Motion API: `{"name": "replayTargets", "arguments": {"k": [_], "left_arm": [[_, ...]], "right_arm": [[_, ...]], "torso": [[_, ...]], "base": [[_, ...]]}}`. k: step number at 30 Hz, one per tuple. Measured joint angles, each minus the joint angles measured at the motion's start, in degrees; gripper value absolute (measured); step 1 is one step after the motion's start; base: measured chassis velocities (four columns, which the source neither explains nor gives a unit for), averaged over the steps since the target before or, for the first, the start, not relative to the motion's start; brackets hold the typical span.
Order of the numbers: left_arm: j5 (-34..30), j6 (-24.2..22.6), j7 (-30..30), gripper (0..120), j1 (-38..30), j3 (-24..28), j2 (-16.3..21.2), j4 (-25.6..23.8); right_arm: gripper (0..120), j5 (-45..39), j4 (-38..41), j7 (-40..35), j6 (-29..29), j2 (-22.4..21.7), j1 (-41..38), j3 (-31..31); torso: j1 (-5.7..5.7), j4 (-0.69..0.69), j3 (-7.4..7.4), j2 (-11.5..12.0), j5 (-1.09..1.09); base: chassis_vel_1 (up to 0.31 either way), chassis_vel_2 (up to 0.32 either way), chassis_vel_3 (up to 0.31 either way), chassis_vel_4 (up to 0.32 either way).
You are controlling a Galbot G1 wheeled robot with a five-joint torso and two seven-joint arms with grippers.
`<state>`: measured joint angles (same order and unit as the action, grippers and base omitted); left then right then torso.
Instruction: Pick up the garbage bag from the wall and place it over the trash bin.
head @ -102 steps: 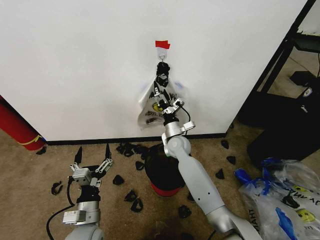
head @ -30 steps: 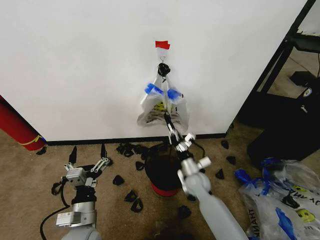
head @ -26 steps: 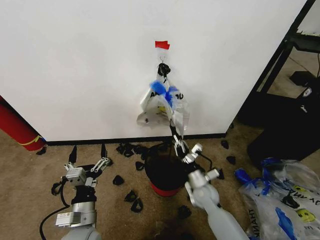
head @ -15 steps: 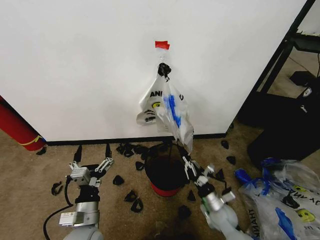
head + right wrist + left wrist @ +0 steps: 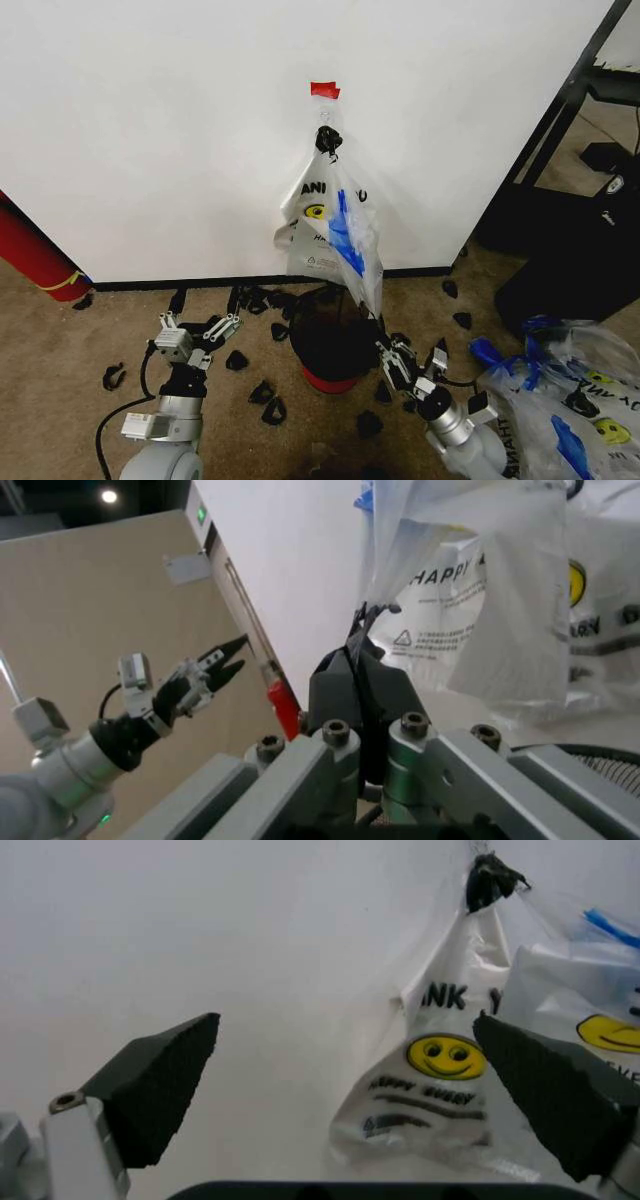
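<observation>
- Two grippers sit low: right gripper (image 5: pixel 397 362), jaws clenched on the garbage bag (image 5: pixel 345 235), beside the trash bin (image 5: pixel 330 340).
- Bag top hangs at the wall (image 5: pixel 150 130) hook (image 5: pixel 325 135).
- Left gripper (image 5: pixel 200 325): jaws released, near the floor.

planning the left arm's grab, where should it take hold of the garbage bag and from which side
Grip the free lower body of the garbage bag, below the smiley print, coming in from the robot's left. The top is knotted at the hook, and the right end effector already pinches the stretched-out strip over the trash bin. The left end effector is open, low on that side.
</observation>
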<state>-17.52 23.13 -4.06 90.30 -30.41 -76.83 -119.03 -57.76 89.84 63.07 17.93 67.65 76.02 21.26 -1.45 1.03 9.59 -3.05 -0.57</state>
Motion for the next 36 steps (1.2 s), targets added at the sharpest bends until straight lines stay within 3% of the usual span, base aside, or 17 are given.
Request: {"name": "replayTargets", "arguments": {"k": [6, 10, 15, 18, 20, 23, 30, 36], "left_arm": [[-0.5, -1.0, -0.6, 100, -2.0, 0.6, 1.7, 1.7], [-2.2, -1.4, -2.2, 100, -6.1, 2.5, 3.4, 3.9], [-4.8, -1.7, -3.5, 100, -12.2, 5.9, 6.4, 6.3], [-5.5, -1.7, -3.9, 100, -15.2, 7.7, 8.0, 8.3], [-6.3, -2.3, -4.0, 100, -21.2, 11.6, 10.4, 11.9], [-7.2, -3.1, -4.0, 100, -26.1, 14.5, 12.3, 13.5], [-7.3, -3.6, -3.4, 100, -28.8, 15.4, 13.2, 16.1], [-7.1, -3.9, -2.8, 100, -26.4, 13.9, 12.9, 16.7]], "right_arm": [[0, 0.2, -0.7, 2.0, -1.6, -1.1, -3.0, 1.1], [0, 2.3, -3.0, -5.7, 4.5, 1.4, -10.6, -2.6], [0, 5.4, -3.6, -8.7, 6.5, 3.3, -15.3, -5.6], [0, 6.9, -4.5, -8.8, 6.6, 3.4, -16.4, -6.6], [0, 9.5, -8.4, -8.2, 7.2, 3.6, -18.4, -7.5], [0, 11.6, -10.1, -7.8, 7.7, 3.8, -19.1, -7.3], [0, 15.8, -11.6, -10.2, 10.1, 2.8, -19.5, -6.7], [25, 16.2, -8.6, -11.8, 11.0, -3.9, -16.4, -5.7]], "torso": [[0.0, 0.02, 0.0, 0.0, -0.01], [0.0, -0.03, 0.0, 0.0, -0.01], [-0.01, 0.0, 0.0, 0.0, -0.01], [0.0, 0.01, 0.0, 0.0, -0.01], [-0.01, 0.01, 0.01, 0.0, -0.02], [-0.01, 0.02, 0.01, 0.0, -0.02], [-0.01, -0.01, 0.0, 0.0, -0.01], [0.0, 0.0, 0.0, 0.0, 0.0]], "base": [[0.0, 0.0, 0.0, 0.0], [0.0, 0.0, 0.0, 0.0], [0.0, 0.0, 0.0, 0.0], [0.0, 0.0, 0.0, 0.0], [0.0, 0.0, 0.0, 0.0], [0.0, 0.0, 0.0, 0.0], [0.0, 0.0, 0.0, 0.0], [0.0, 0.0, 0.0, 0.0]]}}
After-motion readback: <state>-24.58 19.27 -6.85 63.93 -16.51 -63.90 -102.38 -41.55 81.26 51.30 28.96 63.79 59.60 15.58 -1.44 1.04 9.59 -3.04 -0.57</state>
